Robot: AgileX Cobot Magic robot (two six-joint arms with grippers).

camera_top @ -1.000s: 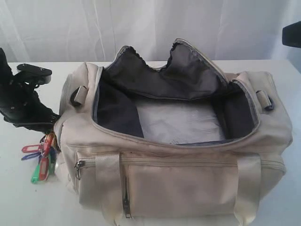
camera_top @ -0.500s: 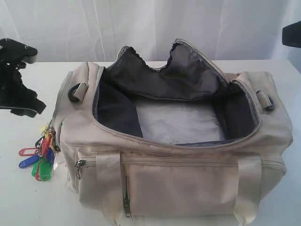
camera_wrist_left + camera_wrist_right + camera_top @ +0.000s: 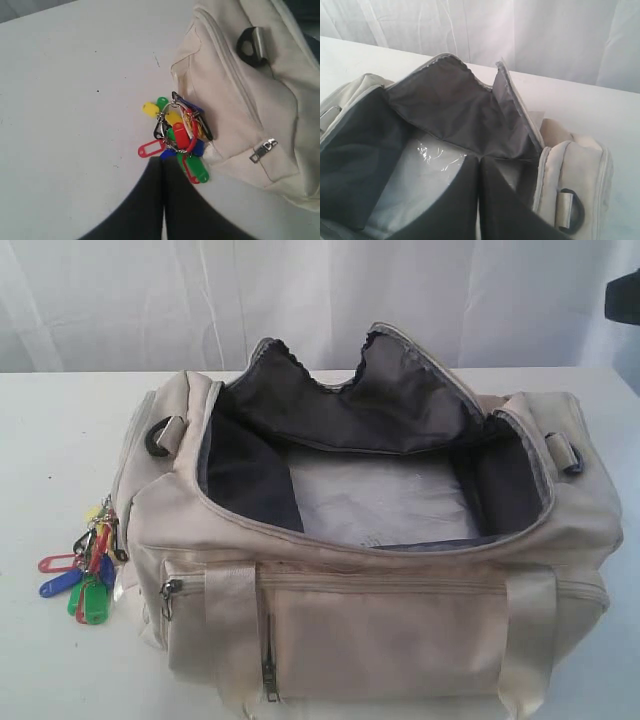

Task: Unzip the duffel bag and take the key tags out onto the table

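The cream duffel bag (image 3: 380,640) stands on the white table (image 3: 60,430) with its top zip wide open, showing dark grey lining and a shiny plastic-covered bottom (image 3: 375,502). The key tags (image 3: 85,575), a red, blue, green and yellow bunch on a metal ring, lie on the table against the bag's left end. In the left wrist view my left gripper (image 3: 163,161) is shut and empty, raised well clear of the key tags (image 3: 177,140). My right gripper (image 3: 479,159) is shut and empty above the open duffel bag (image 3: 580,165). Only a dark piece of the right arm (image 3: 624,295) shows in the exterior view.
A white curtain (image 3: 200,300) hangs behind the table. A dark D-ring (image 3: 158,435) sits on the bag's left end and another D-ring (image 3: 570,455) on its right end. A front pocket zip pull (image 3: 267,675) hangs down.
My left arm has drawn back to the left and out of the exterior view. The key tags, under my open left gripper at the bag's left end a second ago, now lie clear of it on the table.
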